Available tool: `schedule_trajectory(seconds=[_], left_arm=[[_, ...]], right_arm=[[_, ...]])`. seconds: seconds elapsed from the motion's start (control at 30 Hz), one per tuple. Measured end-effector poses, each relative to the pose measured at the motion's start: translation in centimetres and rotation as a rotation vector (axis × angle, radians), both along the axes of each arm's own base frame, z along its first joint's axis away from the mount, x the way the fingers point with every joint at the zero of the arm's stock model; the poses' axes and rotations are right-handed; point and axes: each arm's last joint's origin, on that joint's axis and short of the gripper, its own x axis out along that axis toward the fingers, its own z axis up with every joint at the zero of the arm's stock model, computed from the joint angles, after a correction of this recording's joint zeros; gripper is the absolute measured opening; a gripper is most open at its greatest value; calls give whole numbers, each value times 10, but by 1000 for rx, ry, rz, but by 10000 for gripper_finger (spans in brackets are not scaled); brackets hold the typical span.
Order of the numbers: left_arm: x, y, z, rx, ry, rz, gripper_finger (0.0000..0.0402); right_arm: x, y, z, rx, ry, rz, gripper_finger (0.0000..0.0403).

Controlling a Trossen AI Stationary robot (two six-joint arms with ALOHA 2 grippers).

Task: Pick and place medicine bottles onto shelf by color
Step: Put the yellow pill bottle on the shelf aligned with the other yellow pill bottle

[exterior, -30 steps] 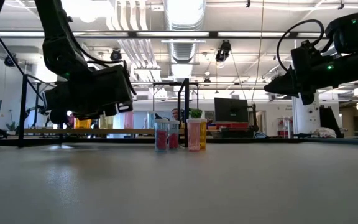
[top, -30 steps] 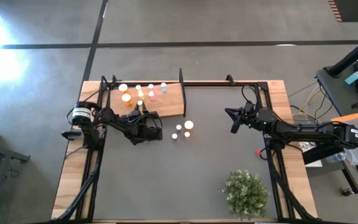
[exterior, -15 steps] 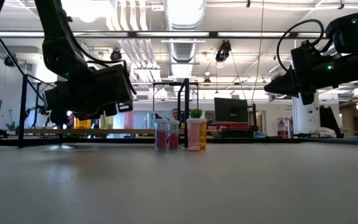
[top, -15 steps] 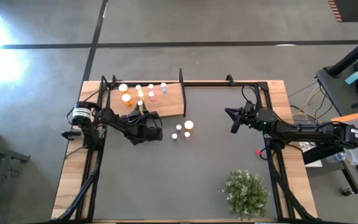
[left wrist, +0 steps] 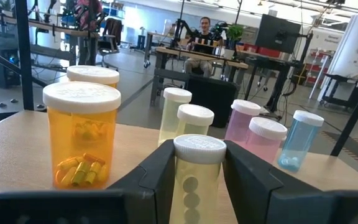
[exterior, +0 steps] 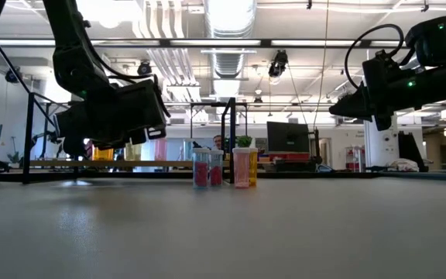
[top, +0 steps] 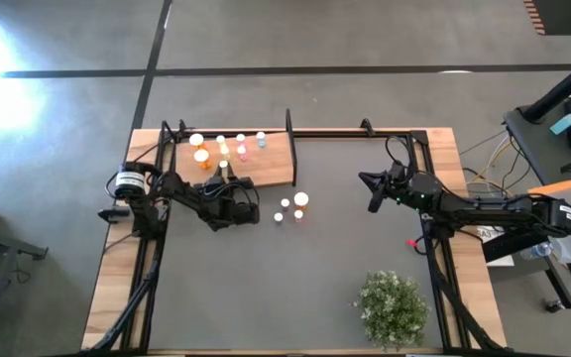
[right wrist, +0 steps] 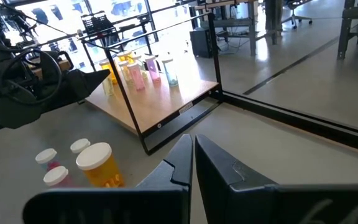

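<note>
- Grey tabletop (top: 305, 288) carries everything, with the light wooden shelf (top: 271, 167) lying at its far left part; a black post (top: 288, 127) stands at the shelf's corner.
- Left arm reaches over the shelf's near edge, and its left hand (left wrist: 199, 180) is clamped on a yellow-green bottle (left wrist: 197, 174) with a white cap, held upright between the two dark fingers (left wrist: 157, 177).
- Right arm waits well apart on the other side of the tabletop; its right hand (right wrist: 193, 155) is closed on nothing and hangs above the surface.
- Already on the shelf, the bottles stand grouped by colour: two large orange bottles (left wrist: 81, 140), two yellow-green ones (left wrist: 191, 124), two pink ones (left wrist: 263, 140) and one blue bottle (left wrist: 298, 138).
- Four bottles not yet sorted (top: 290, 207) stand on the tabletop just beside the shelf's near corner (one larger orange, the others smaller).
- By the look of it, the step in hand is placing: the gripped bottle sits right in front of its yellow-green fellows.
- The next move calls for setting the base flat on the board next to them, opening the fingers without tipping it, then drawing back clear of the orange bottle close alongside.
</note>
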Motion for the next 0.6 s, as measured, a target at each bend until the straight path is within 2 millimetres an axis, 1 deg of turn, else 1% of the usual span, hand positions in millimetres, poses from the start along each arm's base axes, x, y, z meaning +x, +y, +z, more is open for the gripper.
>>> schedule_trajectory(seconds=[0.17, 0.23, 0.4, 0.6], left_arm=[[0, 0, 0, 0, -7, 0, 107], [0, 0, 0, 0, -8, 0, 117], [0, 0, 1, 0, -9, 1, 156], [0, 1, 1, 0, -8, 2, 164]], right_arm=[[0, 0, 0, 0, 0, 0, 9], [0, 0, 0, 0, 0, 0, 9], [0, 0, 0, 0, 0, 0, 9], [0, 0, 0, 0, 0, 0, 9]])
